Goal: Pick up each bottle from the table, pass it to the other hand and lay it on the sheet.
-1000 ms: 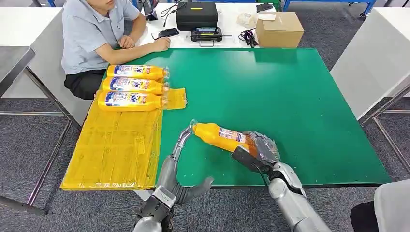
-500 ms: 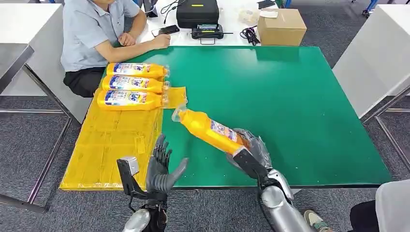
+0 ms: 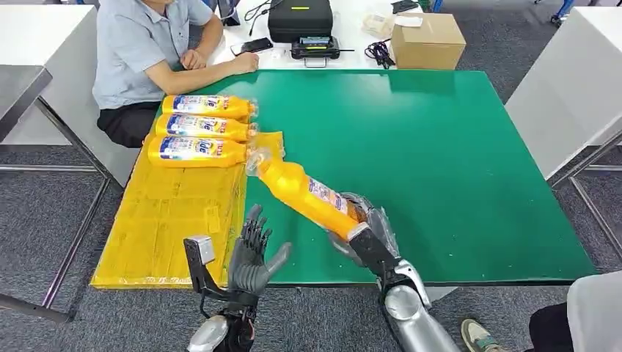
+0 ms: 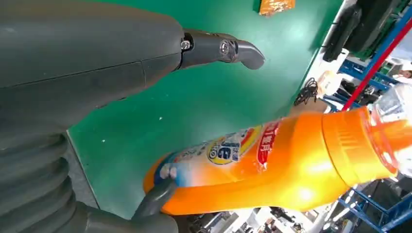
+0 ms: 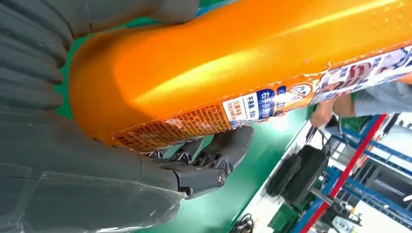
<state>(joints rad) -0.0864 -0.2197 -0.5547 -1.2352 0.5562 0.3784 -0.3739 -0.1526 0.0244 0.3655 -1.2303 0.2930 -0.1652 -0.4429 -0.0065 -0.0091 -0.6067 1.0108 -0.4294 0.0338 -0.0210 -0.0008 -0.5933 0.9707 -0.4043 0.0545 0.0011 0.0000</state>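
Note:
My right hand (image 3: pixel 370 236) grips the base of an orange bottle (image 3: pixel 304 194) and holds it tilted above the green table (image 3: pixel 455 161), its clear cap pointing toward the yellow sheet (image 3: pixel 176 220). The right wrist view has the fingers (image 5: pixel 204 170) wrapped under the bottle (image 5: pixel 243 63). My left hand (image 3: pixel 253 257) is raised at the table's near edge with fingers spread, holding nothing, a short way left of the bottle. In the left wrist view the bottle (image 4: pixel 272 165) hangs close beyond that hand's fingers (image 4: pixel 228 48). Three orange bottles (image 3: pixel 198 132) lie side by side at the sheet's far end.
A person (image 3: pixel 147 51) sits at the table's far left corner, forearm resting near the bottles. A black case (image 3: pixel 298 20), a phone (image 3: pixel 253 46) and a cardboard box (image 3: pixel 427 40) stand on the white table behind. White tables flank both sides.
My right hand has swung the bottle up and leftward, its cap now near the sheet. My left hand drew back from the bottle's neck and sank, fingers spread.

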